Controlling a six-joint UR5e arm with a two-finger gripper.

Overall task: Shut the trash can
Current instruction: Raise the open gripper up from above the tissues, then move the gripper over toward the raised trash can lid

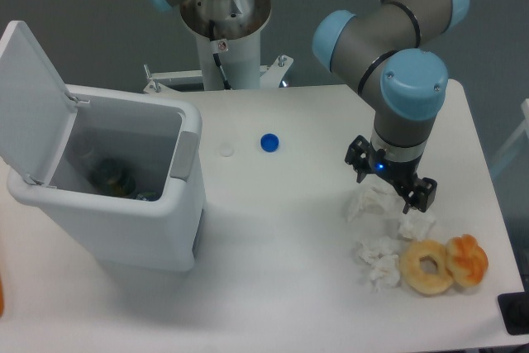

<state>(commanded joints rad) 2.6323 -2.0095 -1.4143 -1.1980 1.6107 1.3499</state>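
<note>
White tabletop: your gripper [393, 187], fingers apart and empty, hangs over crumpled tissue [374, 202] at lower right, while the trash can [124, 204] gapes, lid [29, 97] upright, at left.

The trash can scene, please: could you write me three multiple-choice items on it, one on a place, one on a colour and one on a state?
1. Where does the trash can stand?
A. on the table's left side
B. on its right edge
C. under the gripper

2. What colour is the bottle cap?
A. red
B. blue
C. green

3. How is the lid?
A. shut flat
C. taken off
B. swung open

Answers: 1 A, the bin sits left while the gripper hangs over crumpled tissues on the right; 2 B, the cap is plainly blue; 3 B, the lid stands up and the inside shows.
</note>
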